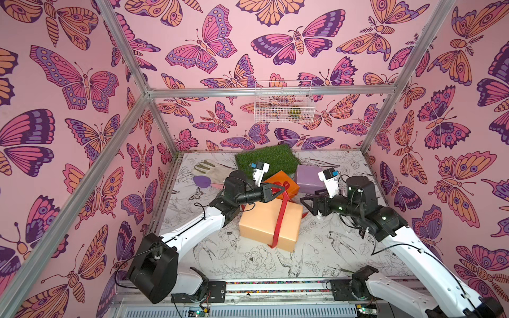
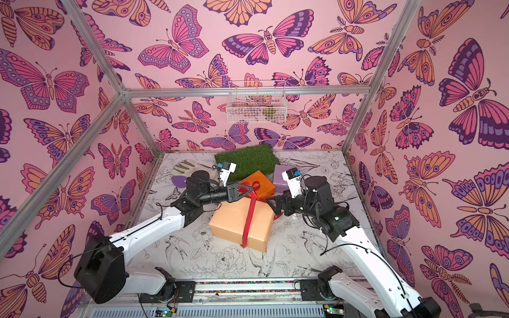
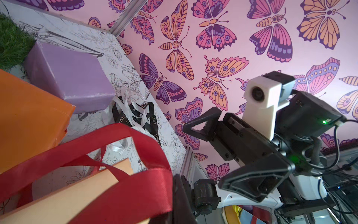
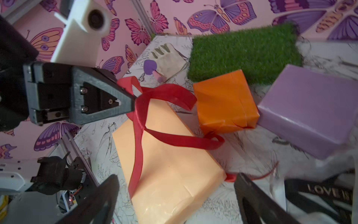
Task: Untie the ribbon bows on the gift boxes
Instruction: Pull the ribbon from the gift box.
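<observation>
orange box (image 4: 222, 100) and lilac box (image 4: 310, 112) bare; black ribbon (image 3: 153, 120) and white ribbon (image 3: 126, 102) lie loose. red ribbon (image 1: 280, 220) not yet off peach box (image 1: 259, 223): left tool (image 1: 279, 189) grasping it, right tool (image 1: 308, 206) released.

Front of the table (image 1: 248, 264) is wide open. Middle's hogged by the peach box (image 1: 259, 223), red ribbon (image 1: 281, 212) strung up off its top. Back is crowded: orange box (image 1: 278, 177), lilac box (image 1: 308, 176) and turf mat (image 1: 267, 158) packed close, glove (image 1: 209, 170) in the back-left corner, loose ribbons (image 3: 135, 116) by the right edge.
</observation>
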Robot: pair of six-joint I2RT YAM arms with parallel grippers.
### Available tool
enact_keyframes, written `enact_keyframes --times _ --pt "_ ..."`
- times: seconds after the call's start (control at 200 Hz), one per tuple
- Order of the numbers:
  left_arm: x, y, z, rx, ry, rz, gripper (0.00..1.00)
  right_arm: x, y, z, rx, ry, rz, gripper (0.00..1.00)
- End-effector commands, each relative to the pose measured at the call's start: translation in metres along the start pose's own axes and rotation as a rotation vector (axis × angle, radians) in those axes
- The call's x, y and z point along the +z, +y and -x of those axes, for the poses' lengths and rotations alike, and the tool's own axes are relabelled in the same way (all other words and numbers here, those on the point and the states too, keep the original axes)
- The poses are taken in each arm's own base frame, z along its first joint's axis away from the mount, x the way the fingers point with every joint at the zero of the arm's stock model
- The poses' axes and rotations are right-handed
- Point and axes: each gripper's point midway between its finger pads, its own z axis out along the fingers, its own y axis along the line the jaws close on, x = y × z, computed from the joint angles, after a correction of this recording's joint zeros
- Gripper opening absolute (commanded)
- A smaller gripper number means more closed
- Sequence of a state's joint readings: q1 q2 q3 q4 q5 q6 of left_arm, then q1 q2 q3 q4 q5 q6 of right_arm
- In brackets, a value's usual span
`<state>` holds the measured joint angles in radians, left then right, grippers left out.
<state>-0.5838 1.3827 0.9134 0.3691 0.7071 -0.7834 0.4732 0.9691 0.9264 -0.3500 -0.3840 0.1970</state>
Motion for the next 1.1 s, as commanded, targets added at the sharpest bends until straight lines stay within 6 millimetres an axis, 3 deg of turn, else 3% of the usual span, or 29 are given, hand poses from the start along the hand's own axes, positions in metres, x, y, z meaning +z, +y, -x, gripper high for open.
enact_keyframes --times 0.0,0.15,0.3,0.501,0.586,0.806,0.961,1.061,1.081,1.096 --pt "-0.001 -0.006 0.000 -0.020 0.007 -0.002 0.00 0.013 0.029 0.026 -0.260 -0.160 0.147 0.97" --pt "0.000 -0.007 -0.004 -0.039 0.018 -0.007 0.00 0.030 0.044 0.029 -0.365 -0.200 0.246 0.98" --pt "0.000 -0.010 -0.003 -0.036 0.020 -0.011 0.00 0.048 0.050 0.024 -0.381 -0.176 0.312 0.90" --pt "-0.001 -0.014 0.000 -0.028 0.016 -0.014 0.00 0.061 0.046 0.009 -0.354 -0.123 0.325 0.38" --pt "-0.001 -0.014 0.001 -0.025 0.016 -0.007 0.00 0.062 0.044 0.002 -0.340 -0.095 0.324 0.00" --pt "0.001 -0.019 0.007 -0.015 0.009 -0.018 0.00 0.065 0.047 -0.014 -0.280 -0.038 0.371 0.00" --pt "0.000 -0.021 0.006 -0.021 0.022 -0.023 0.00 0.066 0.035 -0.006 -0.236 -0.062 0.285 0.00" --pt "-0.005 -0.016 -0.002 -0.047 0.055 0.009 0.47 0.066 0.024 0.003 -0.158 -0.075 0.209 0.00" --pt "-0.007 -0.016 -0.004 -0.048 0.061 0.016 0.92 0.067 0.023 0.003 -0.151 -0.068 0.203 0.00" --pt "-0.009 -0.016 -0.005 -0.049 0.064 0.022 0.99 0.067 0.022 0.003 -0.149 -0.063 0.199 0.00"
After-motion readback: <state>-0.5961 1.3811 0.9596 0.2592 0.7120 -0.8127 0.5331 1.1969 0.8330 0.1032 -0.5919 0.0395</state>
